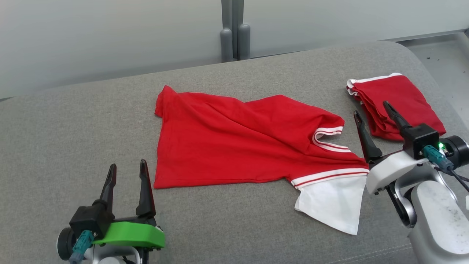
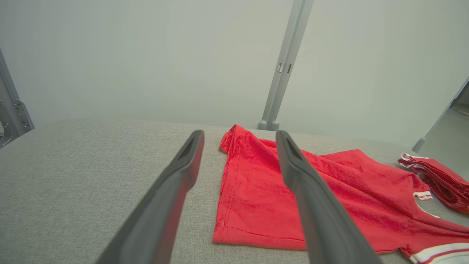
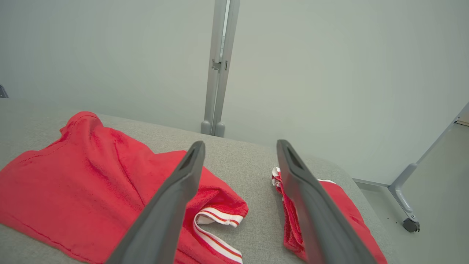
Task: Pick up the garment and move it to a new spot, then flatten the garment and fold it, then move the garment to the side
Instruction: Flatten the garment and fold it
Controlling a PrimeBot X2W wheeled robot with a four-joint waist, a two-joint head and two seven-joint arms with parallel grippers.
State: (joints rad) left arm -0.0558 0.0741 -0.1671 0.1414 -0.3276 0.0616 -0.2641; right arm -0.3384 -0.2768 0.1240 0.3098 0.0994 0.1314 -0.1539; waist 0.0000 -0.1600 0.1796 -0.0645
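The shirt (image 1: 234,139) is lying spread out in the middle of the grey surface (image 1: 73,139), though not quite flat. Long creases are running across its red body, and its far left corner is standing up in a small peak. It is lying sideways, with the hem pointing to the robot's left and the collar (image 1: 328,137) pointing right. The collar is showing white trim with thin red stripes. The same striped band is crossing the near shoulder, where one plain white sleeve (image 1: 333,201) is sticking out toward the robot.

Two red garments are sitting on the surface in all. One is this shirt, opened out. The other is a folded garment (image 1: 399,102) with a white-edged rim, lying near the right end, with a strip of grey separating it from the shirt.

Two pincers are showing. The left pincer (image 1: 128,163) is hovering over the front left of the surface, just beside the shirt's near hem corner, with its two fingers spread wide and gripping nothing. The right pincer (image 1: 371,108) is hanging over the gap between the collar and the folded garment, its fingers likewise spread wide and empty. Its inner finger is not brushing the shirt's shoulder. Two grey posts are standing side by side behind the surface against the pale wall.
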